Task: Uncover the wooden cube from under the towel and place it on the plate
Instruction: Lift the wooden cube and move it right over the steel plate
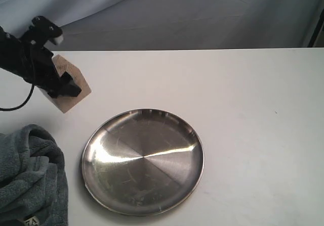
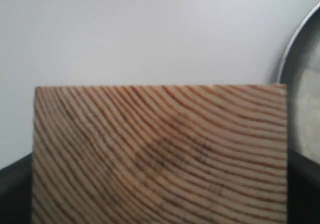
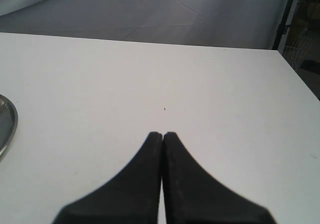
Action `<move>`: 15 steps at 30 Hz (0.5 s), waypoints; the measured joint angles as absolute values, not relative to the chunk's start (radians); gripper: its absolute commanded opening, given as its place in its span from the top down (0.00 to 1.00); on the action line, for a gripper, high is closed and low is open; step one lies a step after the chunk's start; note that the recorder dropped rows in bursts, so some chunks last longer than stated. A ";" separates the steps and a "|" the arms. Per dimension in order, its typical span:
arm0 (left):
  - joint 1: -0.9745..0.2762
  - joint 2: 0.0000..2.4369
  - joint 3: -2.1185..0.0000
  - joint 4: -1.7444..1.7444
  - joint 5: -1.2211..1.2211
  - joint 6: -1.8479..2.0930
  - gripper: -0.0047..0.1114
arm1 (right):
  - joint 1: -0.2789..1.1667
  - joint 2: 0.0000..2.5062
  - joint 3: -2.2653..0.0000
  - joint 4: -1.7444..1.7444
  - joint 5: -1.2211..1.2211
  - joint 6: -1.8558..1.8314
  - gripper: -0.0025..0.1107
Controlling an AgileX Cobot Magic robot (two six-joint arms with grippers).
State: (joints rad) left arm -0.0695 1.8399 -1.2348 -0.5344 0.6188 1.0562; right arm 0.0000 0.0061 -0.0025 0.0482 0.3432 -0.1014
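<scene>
Holding the light tan, ring-grained wooden cube (image 1: pixel 68 66): the left pincer (image 1: pixel 65 87) is clamped across two opposite faces, its jaws wide to span it. The block is tilted onto a corner and lifted clear of the white surface (image 1: pixel 243 109), just outside the rim of the round stainless-steel plate (image 1: pixel 143 161), up-left of it in the exterior view. The fluffy blue-grey towel (image 1: pixel 28 175) lies bunched beside the plate, off the cube. The right pincer (image 3: pixel 163 136) is closed and empty, on the plate's opposite side.

Judgement: solid wood, rigid, moderate weight, smooth faces — flat parallel sides suit the hold, centred to stop pivoting. On polished steel the block may skid — set it down flat and gently.
</scene>
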 measured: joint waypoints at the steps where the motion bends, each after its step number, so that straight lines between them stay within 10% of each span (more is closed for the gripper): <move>1: -0.069 1.821 -1.235 -0.549 0.637 1.056 0.96 | 0.000 0.006 -0.003 0.048 0.343 -0.101 0.98; 15: -0.275 1.603 -1.153 -0.602 0.883 1.074 0.96 | 0.000 0.006 -0.003 0.048 0.343 -0.101 0.98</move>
State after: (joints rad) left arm -0.2751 1.6033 -1.1532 -0.6019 0.8831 1.0741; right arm 0.0000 0.0061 -0.0025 0.0482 0.3432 -0.1014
